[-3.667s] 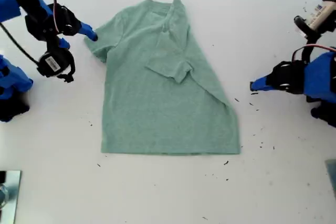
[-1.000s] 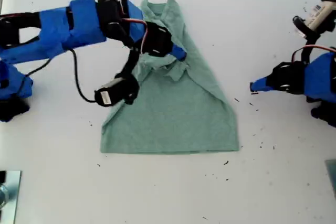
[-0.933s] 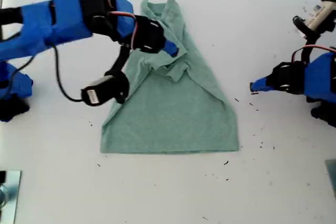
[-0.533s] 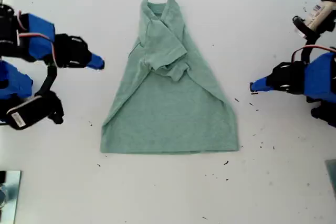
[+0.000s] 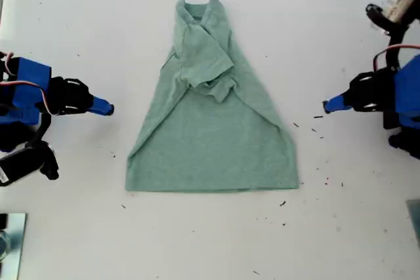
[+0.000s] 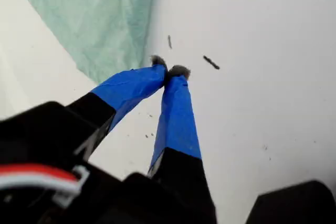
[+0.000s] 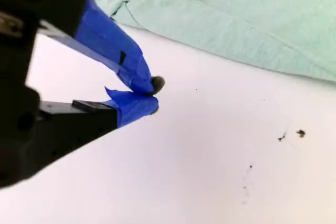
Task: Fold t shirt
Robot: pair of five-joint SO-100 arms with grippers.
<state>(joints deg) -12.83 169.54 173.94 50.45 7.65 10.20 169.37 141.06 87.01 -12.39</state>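
t shirt (image 5: 213, 122): pale sage-green, heathered, plain, no print. Lies flat on the white table, roughly mid-frame in the exterior view, collar toward that view's top, hem toward its bottom. Both sleeves and shoulders are folded inward over the chest, overlapping near the centre, so the outline is a tall triangle: narrow at the neck, full width at the hem. Hem edge is straight and flat. Side edges run diagonally as clean creases. Some wrinkling where the sleeves stack. Wrist views show only edges of the cloth (image 6: 100, 19) (image 7: 236, 19).
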